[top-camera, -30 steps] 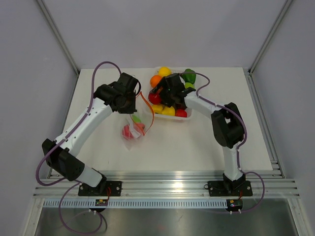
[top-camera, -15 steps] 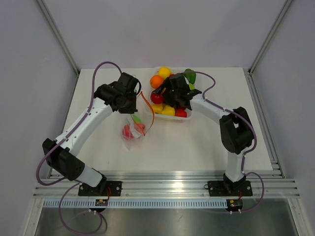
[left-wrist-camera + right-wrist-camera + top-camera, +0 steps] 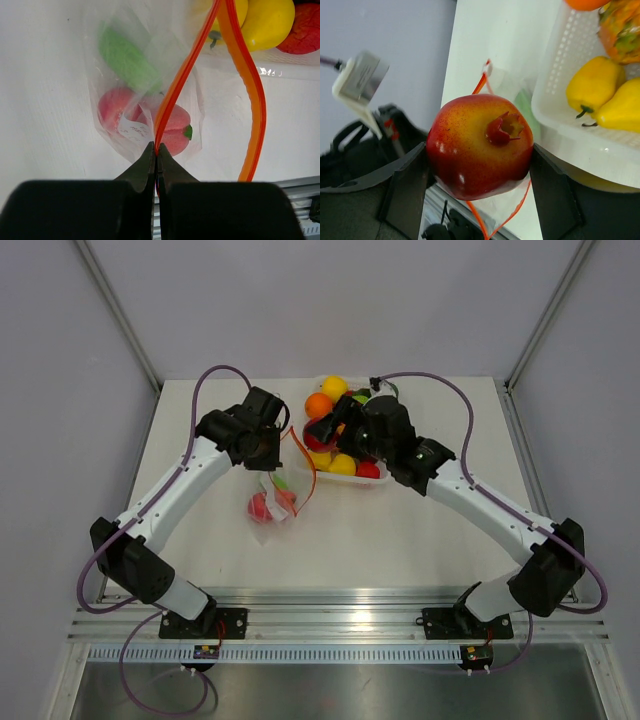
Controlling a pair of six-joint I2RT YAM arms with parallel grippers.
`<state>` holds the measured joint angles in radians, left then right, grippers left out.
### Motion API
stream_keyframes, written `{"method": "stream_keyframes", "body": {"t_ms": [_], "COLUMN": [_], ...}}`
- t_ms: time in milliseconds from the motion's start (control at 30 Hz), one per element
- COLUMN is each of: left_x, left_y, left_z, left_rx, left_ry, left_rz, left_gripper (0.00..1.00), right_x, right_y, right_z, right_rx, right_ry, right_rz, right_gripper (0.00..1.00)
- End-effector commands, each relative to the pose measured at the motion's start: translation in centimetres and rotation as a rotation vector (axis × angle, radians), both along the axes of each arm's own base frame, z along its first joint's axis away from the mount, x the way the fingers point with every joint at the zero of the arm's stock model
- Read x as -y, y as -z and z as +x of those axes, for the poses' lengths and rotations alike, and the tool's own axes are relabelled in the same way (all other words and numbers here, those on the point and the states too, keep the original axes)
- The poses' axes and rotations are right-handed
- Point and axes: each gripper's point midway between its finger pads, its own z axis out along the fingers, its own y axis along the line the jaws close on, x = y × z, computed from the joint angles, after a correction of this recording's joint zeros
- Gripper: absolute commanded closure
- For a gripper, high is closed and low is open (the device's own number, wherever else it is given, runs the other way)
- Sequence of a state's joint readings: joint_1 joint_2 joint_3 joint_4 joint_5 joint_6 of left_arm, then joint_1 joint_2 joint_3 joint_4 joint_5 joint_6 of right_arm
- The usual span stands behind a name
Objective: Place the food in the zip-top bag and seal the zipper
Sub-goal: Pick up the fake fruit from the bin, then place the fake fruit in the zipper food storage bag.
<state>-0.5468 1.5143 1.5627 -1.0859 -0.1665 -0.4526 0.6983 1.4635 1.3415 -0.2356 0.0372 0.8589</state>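
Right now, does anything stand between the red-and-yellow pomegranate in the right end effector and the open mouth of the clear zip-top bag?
Nothing visible does. The left end effector pinches one orange-red zipper strip, the mouth of the clear plastic bag gapes, and the red-and-yellow toy pomegranate hangs beside it.

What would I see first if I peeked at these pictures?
The big shiny red-and-yellow pomegranate jumps out, squeezed in the right tool just beside the white tray. Close by, the left tool pinches the bright orange-red zipper of the clear zip-top bag, whose mouth gapes open, with pink and green food already inside.
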Motion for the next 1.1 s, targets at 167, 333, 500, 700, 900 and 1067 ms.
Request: {"method": "stream_keyframes", "body": {"t_ms": [167,333,500,700,900,1067], "left_x": [0.8,0.8,1.0,0.9,1.0,0.9], "left_y": [-1.8,-2.1,-2.4,-2.7,-2.7,-2.6], "left_z": [1.0,0.7,0.5,0.3,0.4,0.2], "left_rx": [0.053,0.054,0.061,0.067,0.068,0.068], "left_ry": [0.015,0.022,0.029,0.036,0.038,0.036], "left_rz": [-0.052,-0.065,-0.087,-0.091,-0.097,-0.099], "left_gripper": [1.00,1.00,1.00,1.00,1.00,1.00], "right_x": [-3.6,-5.9,-7.3,-5.9,-3.4,0.4], "right_y": [2.9,3.6,5.3,3.4,1.6,1.3], "right_z": [-3.4,-3.2,-2.7,-2.7,-2.8,-1.9], "right_rx": [-0.003,-0.014,-0.059,-0.010,0.037,0.055], "right_ry": [-0.107,-0.164,-0.211,-0.168,-0.091,0.023], "right_rz": [-0.130,-0.155,-0.223,-0.223,-0.233,-0.290], "right_gripper": [0.50,0.45,0.10,0.03,0.18,0.49]}}
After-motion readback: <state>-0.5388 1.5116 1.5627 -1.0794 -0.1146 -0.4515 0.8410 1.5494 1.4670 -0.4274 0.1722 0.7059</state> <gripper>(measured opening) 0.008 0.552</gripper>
